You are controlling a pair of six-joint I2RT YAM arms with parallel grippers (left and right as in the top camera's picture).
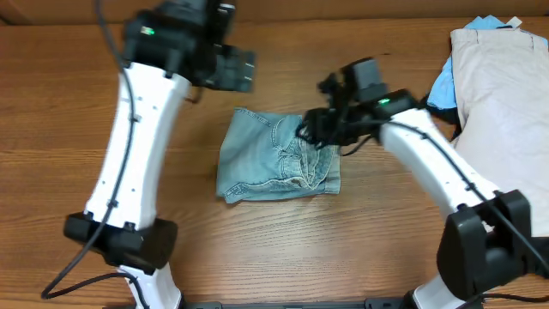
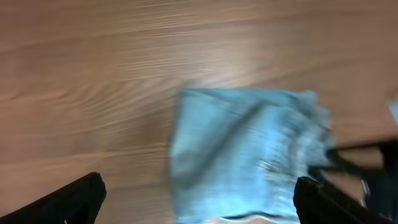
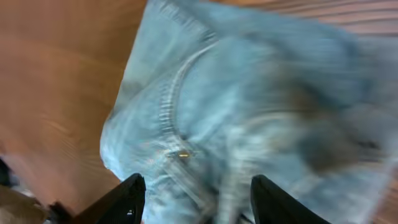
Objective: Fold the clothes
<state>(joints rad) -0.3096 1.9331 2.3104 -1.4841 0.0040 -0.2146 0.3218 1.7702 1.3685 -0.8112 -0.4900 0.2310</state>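
- The denim shorts (image 1: 276,157) lie folded into a compact bundle near the middle of the wooden table (image 1: 77,112), between the two arms.
- The bundle is close to square, slightly longer from left to right, so its long axis runs across the table. It sits a little skewed, with the far left corner pulled in.
- Curved pocket stitching and bunched seams fall on its right half, and the left half is smoother cloth. A thicker rolled edge runs along the near side. Which end is waist and which is hem cannot be told.
- The right gripper (image 1: 319,130) is at the far right corner of the shorts. In the right wrist view its fingers (image 3: 127,200) stand apart over the denim, clamped on nothing, with a curved seam and a small rivet (image 3: 182,153) showing between them.
- The left gripper (image 1: 233,69) hangs above the table, beyond the far left of the shorts and clear of them. In the left wrist view its fingers (image 2: 84,198) are spread wide, with the shorts below, blurred.
- A beige garment (image 1: 506,94) lies at the far right, well apart from the shorts, with a bright blue garment (image 1: 441,86) showing at its left edge.
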